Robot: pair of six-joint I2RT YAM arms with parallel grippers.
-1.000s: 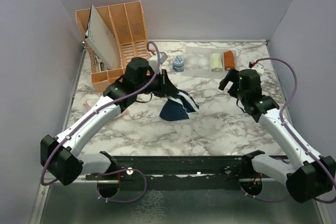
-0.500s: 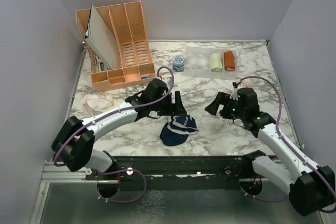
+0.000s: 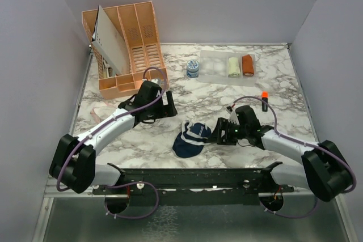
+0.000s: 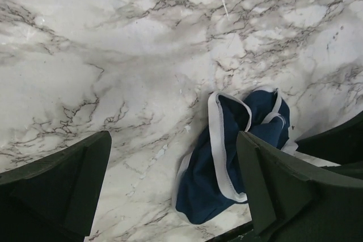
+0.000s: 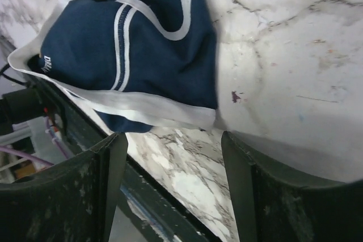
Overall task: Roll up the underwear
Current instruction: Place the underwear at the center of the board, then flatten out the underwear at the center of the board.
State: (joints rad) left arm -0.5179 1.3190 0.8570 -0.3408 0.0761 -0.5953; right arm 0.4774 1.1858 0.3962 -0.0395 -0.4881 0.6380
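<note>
The navy underwear [image 3: 190, 139] lies crumpled on the marble table near its front edge, white trim showing. My left gripper [image 3: 168, 107] hangs open up and to the left of it, holding nothing. In the left wrist view the navy underwear [image 4: 238, 157] lies partly behind the right finger [image 4: 295, 191] of the left gripper [image 4: 173, 157]. My right gripper [image 3: 216, 133] is low and open just right of the cloth. In the right wrist view the waistband of the navy underwear [image 5: 130, 55] lies just ahead of the right gripper [image 5: 173, 140]. The whitish-pink underwear [image 3: 97, 113] lies far left, partly behind my left arm.
An orange file organiser [image 3: 127, 43] stands back left, with a small blue-and-white jar [image 3: 193, 68] beside it. A clear sheet at the back holds a cream cloth roll [image 3: 233, 66] and a rust-orange roll [image 3: 248, 64]. An orange-capped marker [image 3: 264, 101] lies right. A black rail [image 3: 193, 177] runs along the front edge.
My left gripper opened and let the navy underwear drop to the table, then drew back to the left. My right arm swung down and left to the cloth, its jaws narrowing somewhat.
</note>
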